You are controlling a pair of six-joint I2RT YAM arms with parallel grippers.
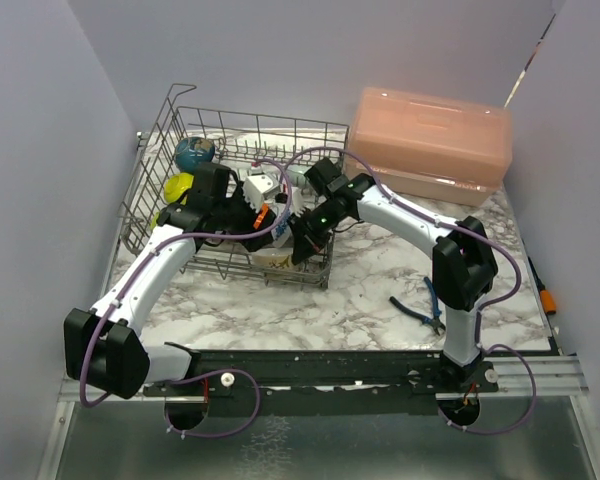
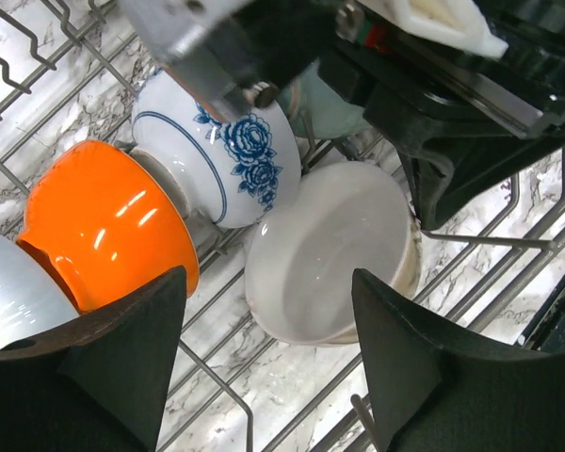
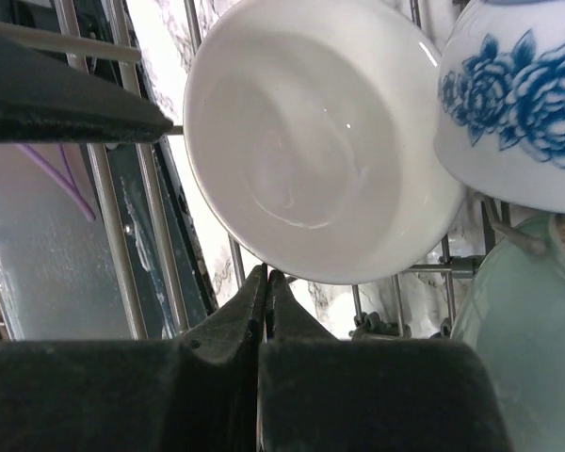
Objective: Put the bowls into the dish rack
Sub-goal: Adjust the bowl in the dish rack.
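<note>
2 claws are down inside the large grey wire dish rack (image 1: 150, 190), which stands on the marbled desk (image 1: 360, 290). The left claw (image 2: 268, 282) is spread, with nothing between its black fingers. The small glossy white bowl (image 2: 330, 254) lies just beyond them, tipped on its edge on the wires close to the rack's near side. The right claw (image 3: 263, 282) is pressed together, its tips just under that bowl's rim; whether they touch it I cannot tell. Near the white bowl sit a white bowl with blue roses (image 2: 231, 155), a round orange bowl (image 2: 104, 226) and a pale teal bowl (image 3: 532, 330), all tilted among the tines.

The step in hand looks like settling the white bowl. To do it well, the closed right claw should nudge the rim only gently, so the bowl leans against a tine rather than sliding flat. The left claw should rise straight up, since the orange bowl sits just beside 1 of its fingers. With both arms crowded together, moving 1 at a time seems safest.
</note>
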